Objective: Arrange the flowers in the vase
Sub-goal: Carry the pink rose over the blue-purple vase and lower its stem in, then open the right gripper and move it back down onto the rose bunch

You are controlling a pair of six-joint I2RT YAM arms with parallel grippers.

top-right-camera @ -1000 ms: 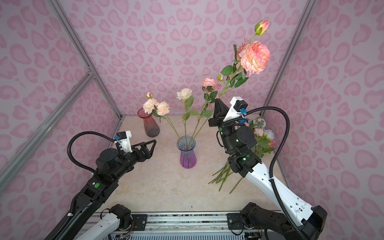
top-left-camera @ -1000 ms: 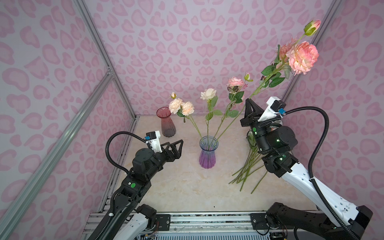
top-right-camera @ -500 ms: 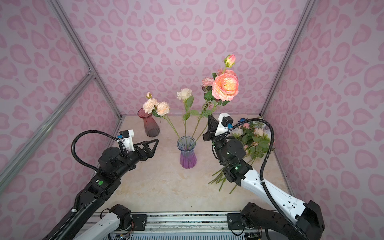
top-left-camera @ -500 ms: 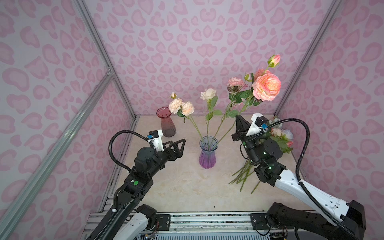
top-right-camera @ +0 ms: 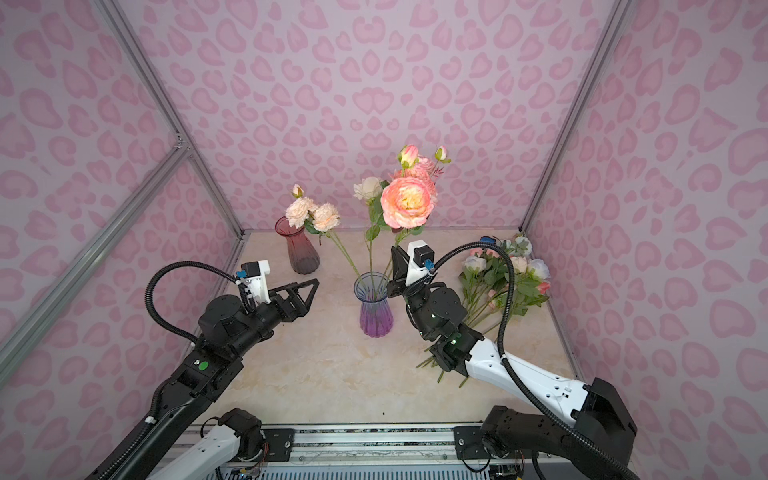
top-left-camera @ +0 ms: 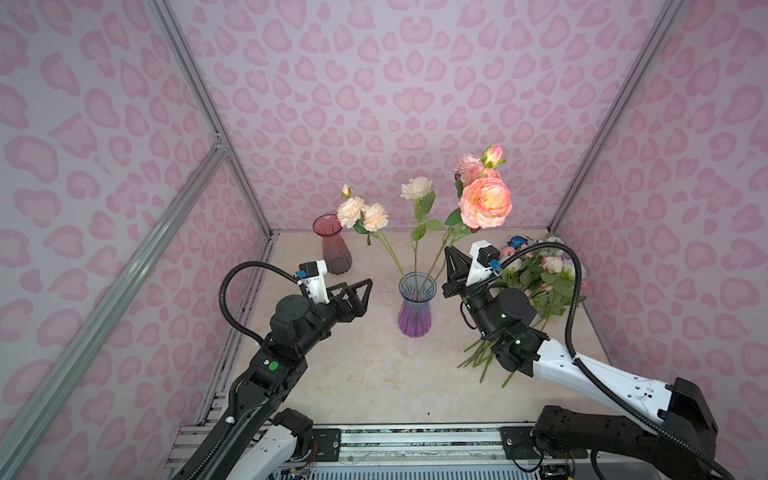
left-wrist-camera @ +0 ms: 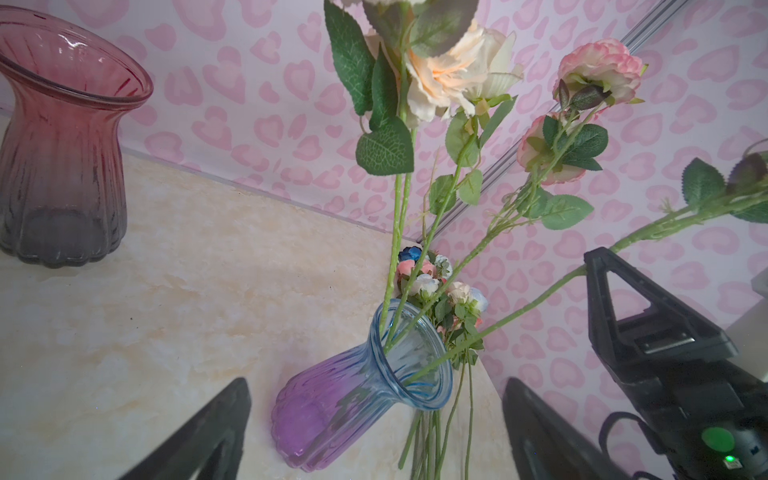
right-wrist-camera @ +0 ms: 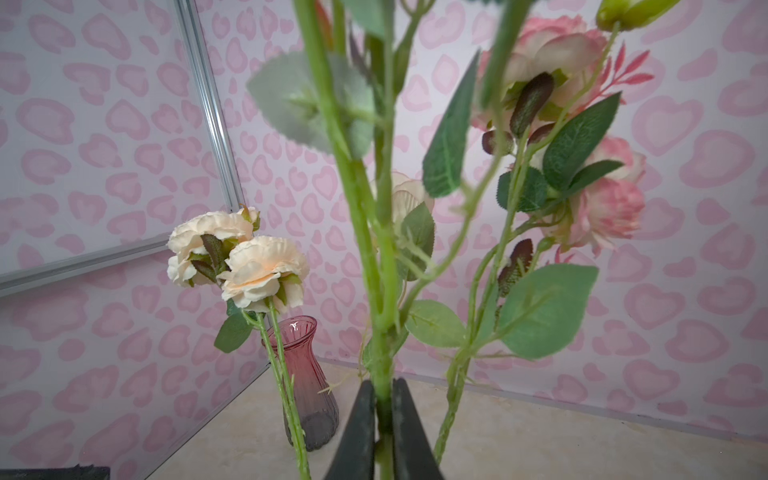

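My right claw (right-wrist-camera: 384, 392) is pinched narrow on the green stem of the pink-peach rose (top-left-camera: 484, 203), whose bloom stands high above it. Below the claw, the left wrist view shows that stem running down into the mouth of the purple vase (top-left-camera: 413, 324), which sits just beside the claw. My left claw (top-left-camera: 358, 292) hangs across the vase from the right one, its fingers spread wide with nothing in them, aimed at the vase.

I'd call the task partly done. The purple vase holds 3 stems besides the one in my grip: the peach pair (top-left-camera: 361, 214) leaning away from the right claw, the cream rose (top-left-camera: 415, 189) nearly upright, and the pink spray (top-left-camera: 469, 164) behind the held bloom. Letting go of the 4th looks like the step in hand.

A good deal is left. On the far side of the right claw from the vase, a pile of flowers (top-left-camera: 540, 274) lies on the table (top-left-camera: 374, 374), with the deep blue bloom (top-left-camera: 517, 241) at its back edge. I can't count them. Beyond the left claw, the red vase (top-left-camera: 336, 249) stands empty.
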